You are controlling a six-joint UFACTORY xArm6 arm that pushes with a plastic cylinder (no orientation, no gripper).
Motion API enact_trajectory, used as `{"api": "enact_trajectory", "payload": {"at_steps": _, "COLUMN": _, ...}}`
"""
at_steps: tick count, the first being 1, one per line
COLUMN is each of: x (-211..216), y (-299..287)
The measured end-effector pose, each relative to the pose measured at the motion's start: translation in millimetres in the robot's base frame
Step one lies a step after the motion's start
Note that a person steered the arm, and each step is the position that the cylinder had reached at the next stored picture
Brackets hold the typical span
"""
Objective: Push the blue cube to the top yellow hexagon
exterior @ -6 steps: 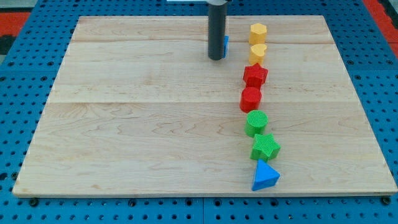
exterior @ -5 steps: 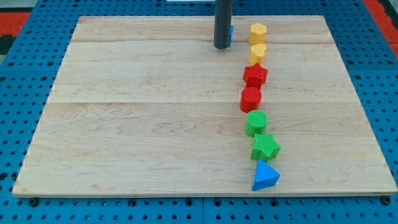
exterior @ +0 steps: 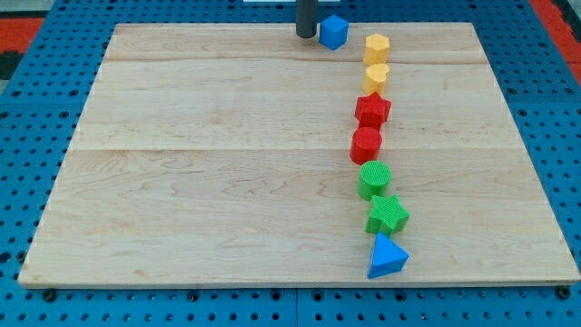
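Note:
The blue cube (exterior: 334, 32) sits near the board's top edge, a short gap to the left of the top yellow hexagon (exterior: 377, 45). My tip (exterior: 306, 35) stands just left of the blue cube, close to it or touching its left side. A second yellow block (exterior: 377, 75) lies right below the hexagon.
Below the yellow blocks a column runs down the view's right: a red star (exterior: 372, 109), a red cylinder (exterior: 366, 143), a green cylinder (exterior: 374, 179), a green star (exterior: 388, 214) and a blue triangle (exterior: 388, 257). The wooden board (exterior: 200, 163) lies on a blue pegboard.
My tip has moved up towards the board's top edge and slightly left. The blue cube, before mostly hidden behind the rod, has shifted up and now shows fully to the rod's right.

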State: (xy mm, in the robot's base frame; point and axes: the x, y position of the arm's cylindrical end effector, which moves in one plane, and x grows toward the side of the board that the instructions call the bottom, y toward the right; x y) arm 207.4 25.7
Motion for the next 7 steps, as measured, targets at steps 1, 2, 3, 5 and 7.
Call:
{"api": "enact_trajectory", "payload": {"at_steps": 1, "x": -8.1, "y": 34.5}}
{"api": "enact_trajectory", "payload": {"at_steps": 2, "x": -13.1, "y": 68.7}}
{"api": "enact_trajectory", "payload": {"at_steps": 3, "x": -13.4, "y": 94.6}}
{"api": "enact_trajectory", "payload": {"at_steps": 5, "x": 21.5, "y": 89.5}}
{"api": "enact_trajectory", "payload": {"at_steps": 7, "x": 37.7, "y": 90.5}}
